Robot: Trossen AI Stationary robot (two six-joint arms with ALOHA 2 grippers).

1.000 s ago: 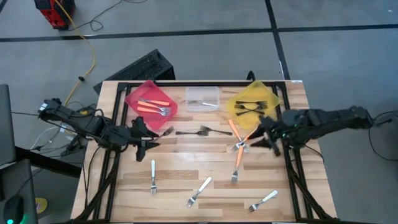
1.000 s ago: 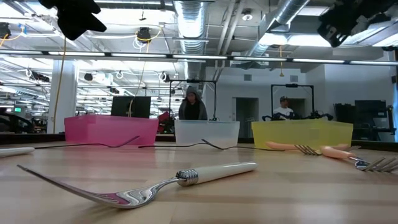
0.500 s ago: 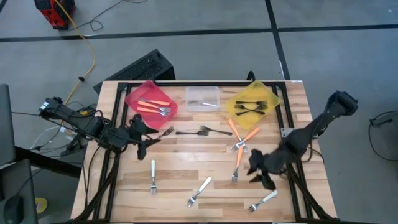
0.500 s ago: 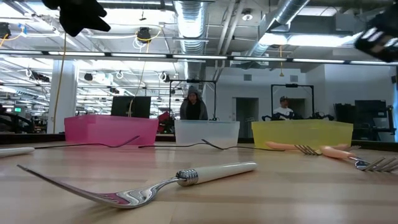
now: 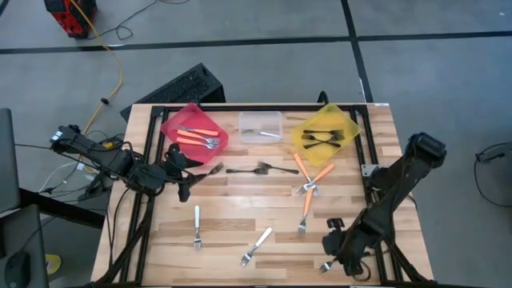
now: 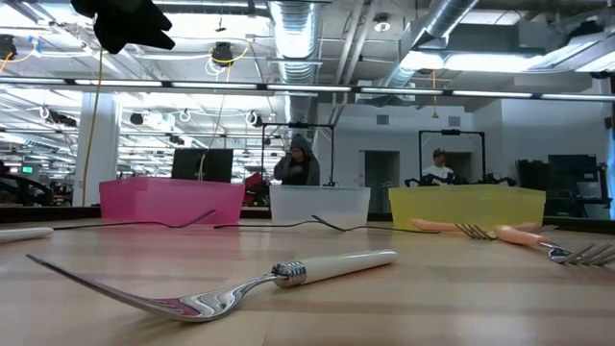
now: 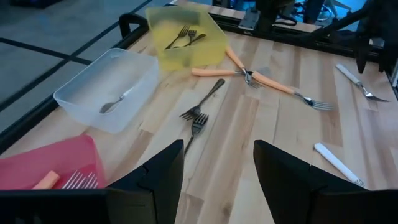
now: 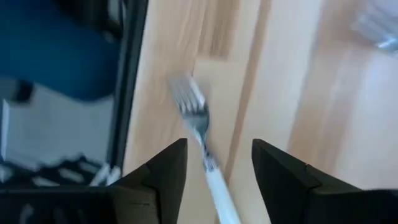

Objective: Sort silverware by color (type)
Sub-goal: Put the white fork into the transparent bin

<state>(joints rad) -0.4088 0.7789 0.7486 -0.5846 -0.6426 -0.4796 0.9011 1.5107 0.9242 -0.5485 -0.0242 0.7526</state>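
Three bins are seen along the 12 o'clock edge of the wooden slatted table (image 5: 240,220): a red plastic bin (image 5: 194,128) with three orange-handled forks, a clear plastic bin (image 5: 261,126) with one white-handled fork, and a yellow plastic bin (image 5: 324,132) with about three black forks. On the bare wood, two black forks (image 5: 258,169) are laid at centre, three orange-handled silver-headed forks (image 5: 308,184) toward 3 o'clock, and three white-handled silver forks toward 6 o'clock, among them one at the 5 o'clock corner (image 5: 326,265).

Since a second ago, the right arm has been swung from beside the yellow bin down to the 5 o'clock corner; the left arm has hardly been shifted.

The right gripper (image 8: 217,180) is held open, empty, directly over the corner fork (image 8: 202,146), its fingers set either side. The left gripper (image 5: 186,166) is held open and empty at 9 o'clock, near the red bin.
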